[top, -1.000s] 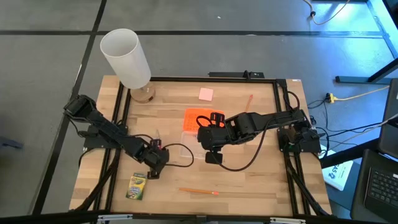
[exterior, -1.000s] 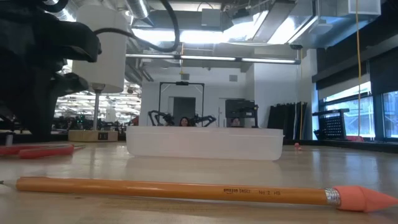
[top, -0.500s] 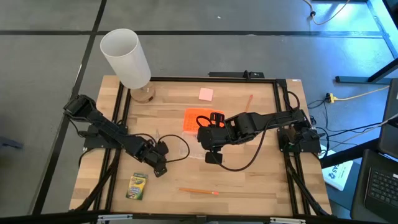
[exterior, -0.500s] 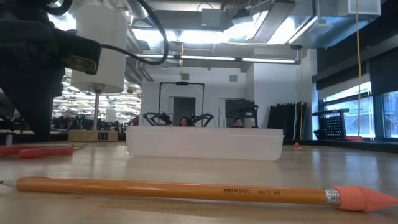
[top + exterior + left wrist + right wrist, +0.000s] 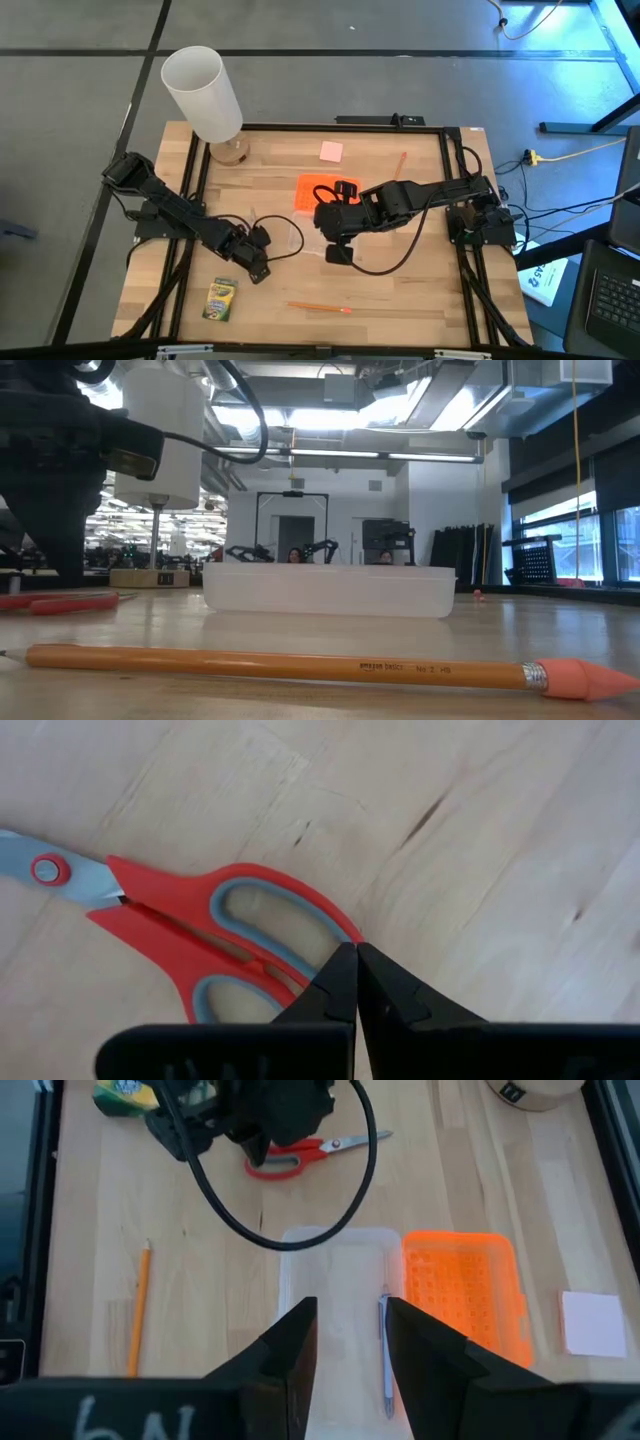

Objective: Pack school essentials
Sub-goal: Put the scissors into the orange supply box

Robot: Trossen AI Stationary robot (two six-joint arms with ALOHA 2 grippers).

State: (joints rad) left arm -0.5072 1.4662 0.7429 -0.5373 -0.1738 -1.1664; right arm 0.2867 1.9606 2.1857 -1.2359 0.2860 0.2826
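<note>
scissors: closed fingers at the handle, no grip yet

the red-handled scissors (image 5: 190,950) lie flat on the bare wood, at the left and lower middle of the left wrist frame, blades running off toward its upper left. the left gripper (image 5: 357,982) sits with its two fingers pressed together, tips at the outer edge of a handle loop and holding nothing. in the overhead frame the left gripper (image 5: 252,255) is left of centre, beside the clear box (image 5: 283,237).

to do this step well, i judge the fingers must part first, then straddle the handle or the pivot, not the thin blades, since flat scissors give little to pinch and may skid on the wood. a low, square approach should help.

the right gripper (image 5: 350,1330) hovers above the clear box (image 5: 330,1295), fingers apart and empty; a grey pen (image 5: 385,1350) already lies inside, with the orange lid (image 5: 462,1295) alongside. still outside the box are the crayon box (image 5: 221,299) at lower left, an orange pencil (image 5: 320,307) near the bottom edge, and the pink sticky-note pad at upper middle.
</note>
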